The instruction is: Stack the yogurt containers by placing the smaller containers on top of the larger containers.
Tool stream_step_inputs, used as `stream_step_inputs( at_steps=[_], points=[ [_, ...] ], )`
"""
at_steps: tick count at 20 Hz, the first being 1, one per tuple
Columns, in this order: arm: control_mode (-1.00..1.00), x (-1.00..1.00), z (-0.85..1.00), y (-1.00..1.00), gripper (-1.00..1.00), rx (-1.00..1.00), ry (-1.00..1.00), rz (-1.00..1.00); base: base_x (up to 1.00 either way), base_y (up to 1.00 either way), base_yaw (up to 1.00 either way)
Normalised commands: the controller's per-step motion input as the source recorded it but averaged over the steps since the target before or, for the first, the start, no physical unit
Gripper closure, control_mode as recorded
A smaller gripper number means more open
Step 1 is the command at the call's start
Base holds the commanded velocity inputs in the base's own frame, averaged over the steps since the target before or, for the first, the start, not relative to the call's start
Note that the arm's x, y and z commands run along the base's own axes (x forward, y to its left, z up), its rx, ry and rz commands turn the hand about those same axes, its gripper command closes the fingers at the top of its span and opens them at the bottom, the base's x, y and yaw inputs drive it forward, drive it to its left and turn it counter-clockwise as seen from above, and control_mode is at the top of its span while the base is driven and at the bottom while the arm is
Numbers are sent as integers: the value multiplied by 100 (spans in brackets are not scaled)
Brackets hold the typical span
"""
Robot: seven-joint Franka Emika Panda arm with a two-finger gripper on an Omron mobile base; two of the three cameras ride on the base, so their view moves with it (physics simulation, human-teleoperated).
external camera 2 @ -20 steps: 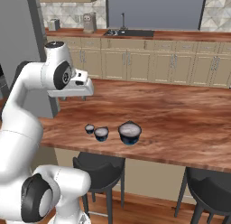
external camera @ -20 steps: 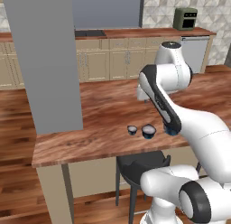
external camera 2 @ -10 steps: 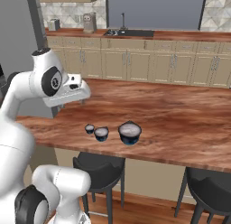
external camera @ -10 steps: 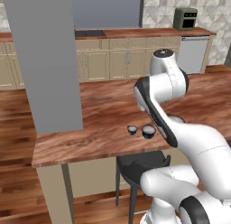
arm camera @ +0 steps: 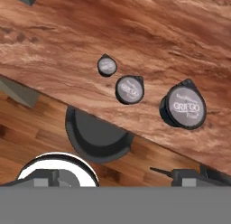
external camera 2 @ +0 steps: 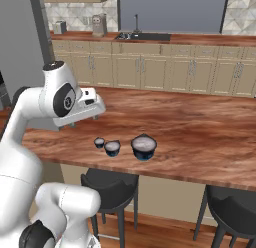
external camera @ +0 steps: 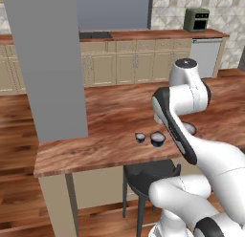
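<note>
We see three yogurt containers in a row near the counter's (external camera 2: pixel 200 142) front edge: tiniest cup (external camera 2: pixel 99 142) left, middle cup (external camera 2: pixel 112 148), widest cup (external camera 2: pixel 143 146) right, unmoved. Our hand has swung up over them; fingers are spread wide open.

A: State the container positions.
B: Three stand in a row near the front edge of the counter (external camera 2: pixel 200 137): smallest cup (external camera 2: pixel 99 142), middle cup (external camera 2: pixel 112 148), widest cup (external camera 2: pixel 143 146), apart.
A: Below?
B: A stool (external camera 2: pixel 110 182) under that edge.
</note>
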Motion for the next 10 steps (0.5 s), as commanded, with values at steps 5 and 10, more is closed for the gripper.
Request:
stream_step_inputs(
  at_steps=[5, 10],
  points=[
    [-100, 6, -23, 0, -100, -2, 0, 8, 0, 0, 0],
    [-100, 17, -18, 0, -100, -1, 0, 7, 0, 0, 0]
  ],
)
